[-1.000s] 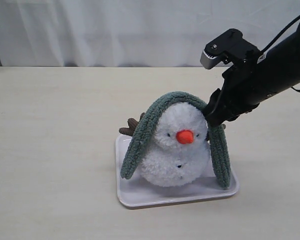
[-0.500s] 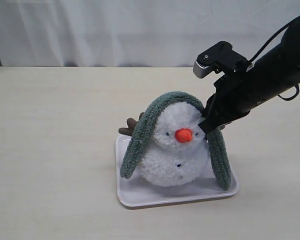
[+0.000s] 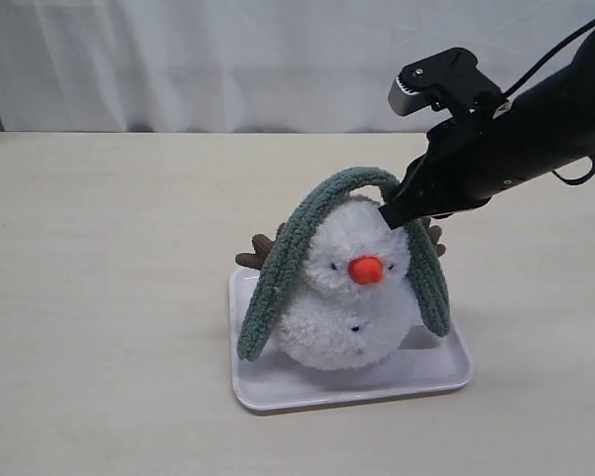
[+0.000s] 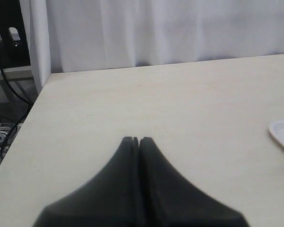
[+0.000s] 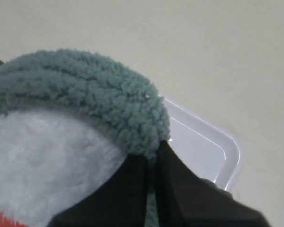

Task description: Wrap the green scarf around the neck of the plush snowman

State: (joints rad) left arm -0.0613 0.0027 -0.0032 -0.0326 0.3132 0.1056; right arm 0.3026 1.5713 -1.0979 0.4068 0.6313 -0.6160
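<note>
Ok, status. Counter (image 3: 99, 297) was pale and matte, with a white curtain (image 3: 228, 59) behind the plush snowman (image 3: 347, 317). Black right arm (image 3: 535, 139) came in from above, on the snowman's camera-right. White tray (image 3: 278, 392) sat under the snowman, which stood upright in it and faced the exterior camera.

Green scarf (image 3: 278, 268) was draped over the snowman's head as an arch, not around the neck (image 3: 322, 295). One end hung down the snowman's camera-left side to near the tray rim, the other down its camera-right side, ending above the tray. Top of the arch stood just clear of the snowman's crown.

Right gripper (image 3: 389, 215) was clamped on the scarf beside the snowman's head, camera-right, near the top of the arch. Wrist view showed both fingers pressed together with scarf pile pinched at the tips. Left gripper (image 4: 135, 141) was closed on nothing over bare counter, well apart from the snowman.

Brown arms (image 3: 258, 253) poked out behind the scarf. Orange nose (image 3: 365, 269) was uncovered.
</note>
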